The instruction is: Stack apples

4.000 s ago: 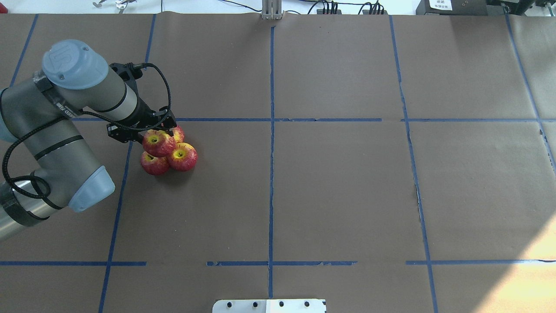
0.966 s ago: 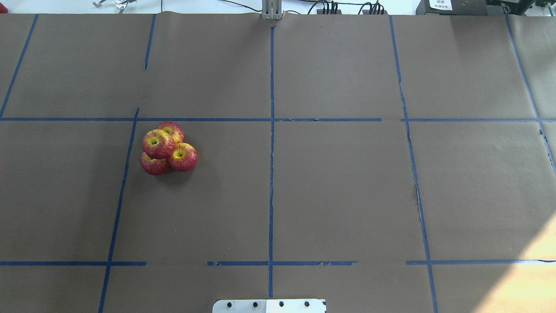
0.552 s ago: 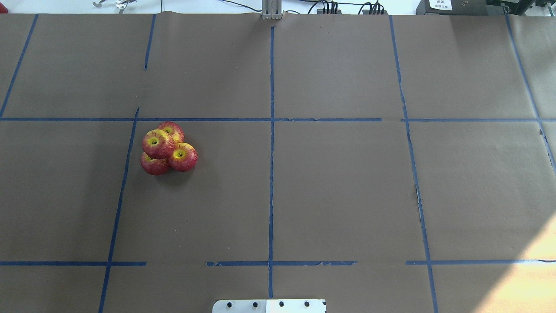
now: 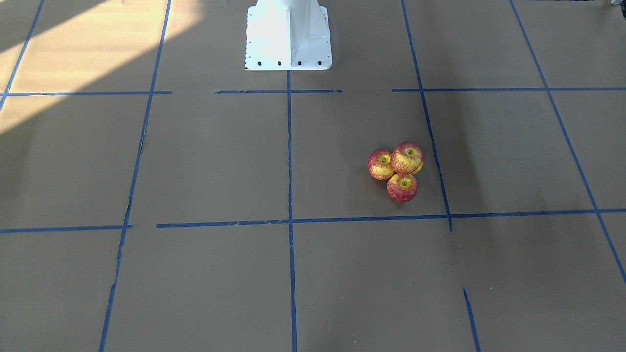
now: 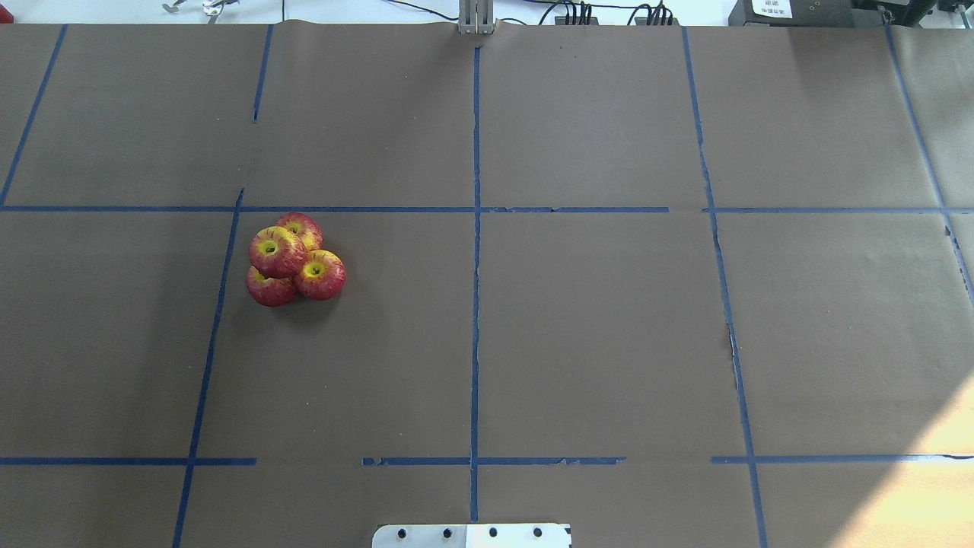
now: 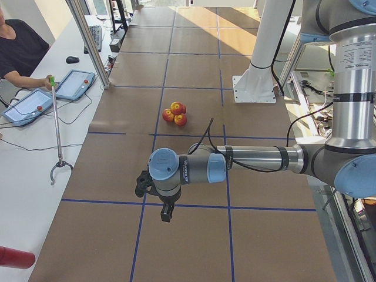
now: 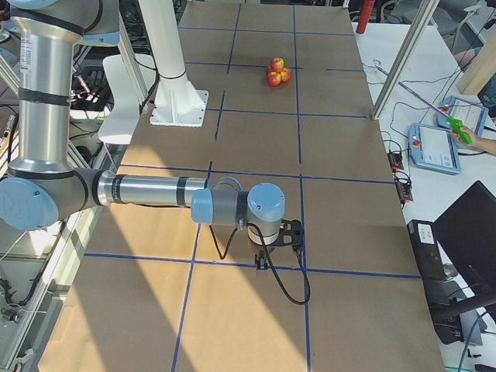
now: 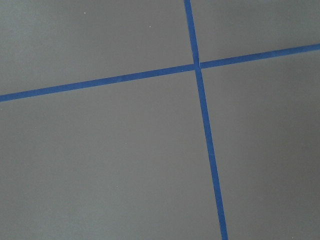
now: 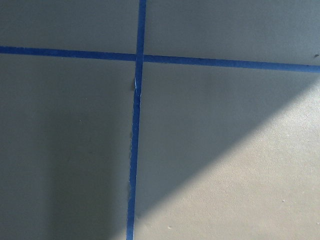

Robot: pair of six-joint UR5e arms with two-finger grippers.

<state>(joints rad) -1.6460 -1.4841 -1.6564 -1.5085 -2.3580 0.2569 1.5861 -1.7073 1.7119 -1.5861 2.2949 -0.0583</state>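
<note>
**Stacking stage, seemingly complete.** The apples (image 5: 283, 259) form one tight cluster at left-centre of the overhead view. It lies just right of a vertical blue tape line (image 5: 221, 304) and just below a horizontal one. In the front-facing view the same cluster lies right of centre.

Three apples sit on the brown-paper table (image 5: 609, 342), touching one another. The top apple (image 5: 275, 250) rests on them, towards the cluster's left side, with nothing holding it. All four are thus in one pile, and little appears left beyond the pile staying put.

**Arms.** The left gripper (image 6: 166, 216) hangs near a tape crossing at lower centre of the left side view, well apart from the apples at upper centre. The right gripper (image 7: 262, 265) hangs likewise at lower centre of the right side view, with the apples far off near the top edge.

How far either pair of jaws stands apart cannot be told from these views. Since four apples are counted in the pile, neither is judged to carry one.

**Appearance.** The apples are small, round and alike in size. They are red with yellow streaky patches, and their yellow-green stem dimples face upward.
</note>
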